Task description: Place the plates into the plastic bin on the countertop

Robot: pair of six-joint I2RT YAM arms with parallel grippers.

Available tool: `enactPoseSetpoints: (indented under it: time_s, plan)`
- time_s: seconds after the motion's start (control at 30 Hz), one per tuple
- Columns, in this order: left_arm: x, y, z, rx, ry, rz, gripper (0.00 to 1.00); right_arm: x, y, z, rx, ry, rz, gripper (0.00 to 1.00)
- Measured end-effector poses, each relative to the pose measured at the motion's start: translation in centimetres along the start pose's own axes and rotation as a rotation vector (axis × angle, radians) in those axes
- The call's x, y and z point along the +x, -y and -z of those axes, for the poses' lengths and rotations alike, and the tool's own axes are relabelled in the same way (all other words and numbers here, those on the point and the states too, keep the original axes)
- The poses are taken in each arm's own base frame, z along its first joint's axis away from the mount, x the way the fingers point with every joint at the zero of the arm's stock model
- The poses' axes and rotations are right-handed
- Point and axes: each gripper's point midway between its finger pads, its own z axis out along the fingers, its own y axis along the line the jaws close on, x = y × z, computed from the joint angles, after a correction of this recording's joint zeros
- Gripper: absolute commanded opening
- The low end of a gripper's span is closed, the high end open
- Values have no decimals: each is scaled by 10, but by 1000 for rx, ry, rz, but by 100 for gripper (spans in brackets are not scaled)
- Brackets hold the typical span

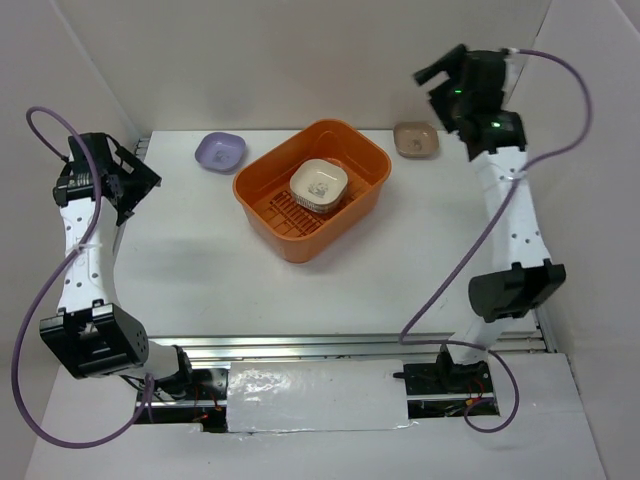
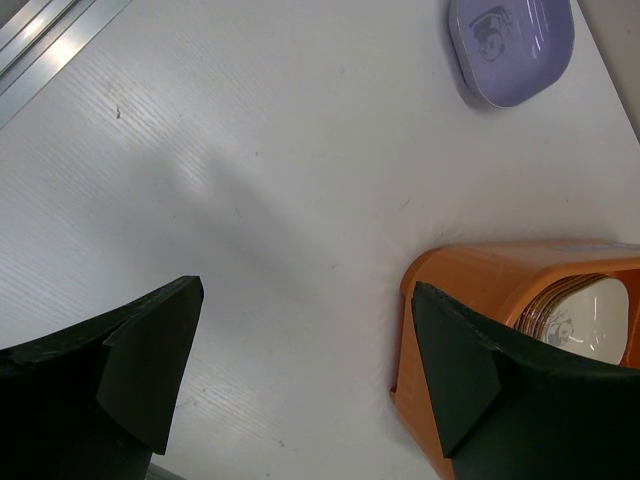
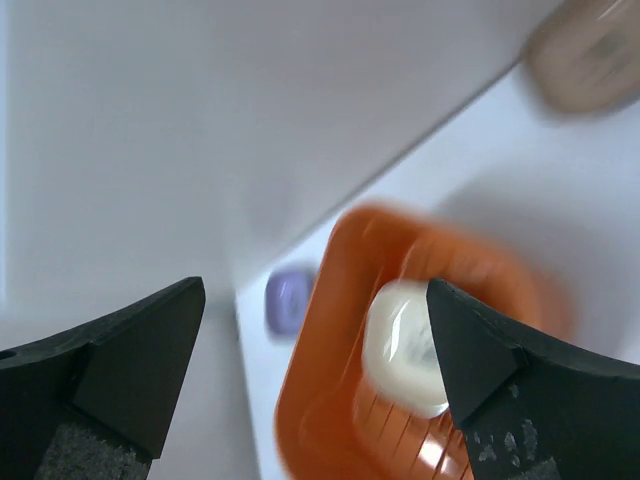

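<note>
The orange plastic bin [image 1: 300, 240] sits at the middle of the white countertop [image 1: 200, 260]. It holds a stack of plates with a cream one [image 1: 319, 184] on top. A purple plate [image 1: 220, 151] lies left of the bin near the back wall. A brown plate [image 1: 415, 139] lies to the bin's right at the back. My left gripper [image 1: 138, 188] is open and empty, raised at the left; its view shows the purple plate [image 2: 512, 45] and the bin's corner [image 2: 470, 290]. My right gripper [image 1: 437, 82] is open and empty, held high near the brown plate [image 3: 590, 50]; its blurred view shows the bin [image 3: 320, 350].
White walls enclose the countertop on the left, back and right. A metal rail [image 1: 350, 345] runs along the front edge, and it also shows in the left wrist view [image 2: 50, 40]. Purple cables loop from both arms.
</note>
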Motion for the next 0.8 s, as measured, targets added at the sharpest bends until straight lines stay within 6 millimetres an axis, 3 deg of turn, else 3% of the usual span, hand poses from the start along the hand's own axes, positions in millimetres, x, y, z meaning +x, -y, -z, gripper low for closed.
enactPoseSetpoints:
  time_s: [0.1,0.13,0.2,0.3,0.4,0.47,0.53,0.6,0.8]
  plan:
    - [2,-2,-3,7,-11,6,99,-79,67,3,121,168,-38,100]
    - [4,-2,-5,10,-18,6,99,-93,96,-3,172,192,-53,100]
    - [10,-1,-7,25,-40,1,99,-101,149,-26,266,184,-79,100]
    - [18,2,-8,61,-72,-21,99,-81,220,-88,361,83,-98,100]
    - [23,5,-6,115,-67,-43,99,-33,285,-144,434,-54,-119,100]
    - [28,4,1,146,-63,-47,99,-6,317,-165,467,-124,-141,100]
    - [29,4,8,168,-53,-58,99,14,339,-180,481,-172,-163,100]
    - [26,5,17,189,-33,-63,99,21,349,-192,478,-182,-185,100]
    - [23,5,31,216,18,-71,99,5,345,-232,382,-137,-239,100]
